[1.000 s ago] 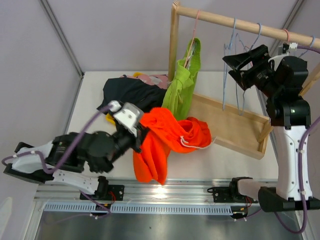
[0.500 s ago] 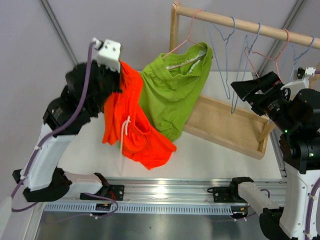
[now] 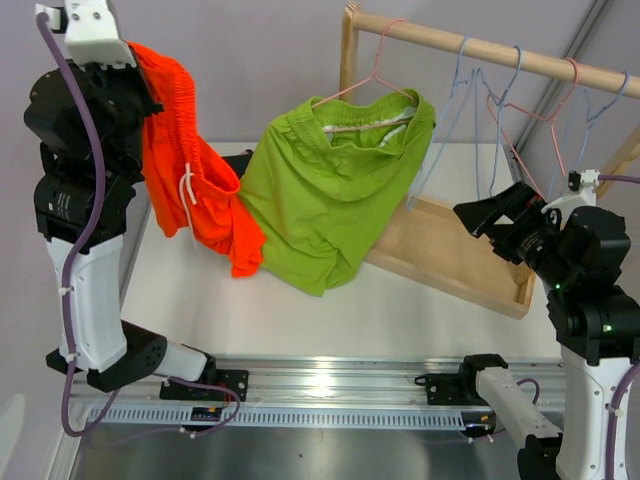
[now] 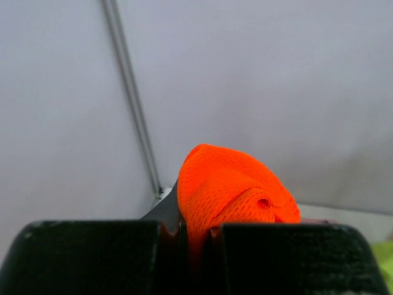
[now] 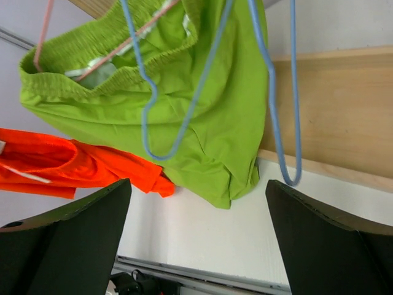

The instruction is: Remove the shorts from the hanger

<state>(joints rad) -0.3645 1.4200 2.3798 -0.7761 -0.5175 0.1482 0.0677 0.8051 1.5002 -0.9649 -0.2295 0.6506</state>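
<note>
Left fingers (image 4: 172, 243) raised high, clamped on orange shorts (image 3: 185, 190), which hang clear of the rail (image 3: 480, 48); green shorts (image 3: 330, 200) on pink hanger (image 3: 350, 94), waistband lying along it, up-left of right fingers (image 3: 492, 214); those spread wide, empty; right arm nearer. Count: two shorts, one loaded hanger, about four bare hangers (image 3: 468, 55).

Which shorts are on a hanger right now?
The lime green shorts, waistband spread over the pink hanger. The orange shorts are on no hanger: they dangle from the left gripper, shut on them.
</note>
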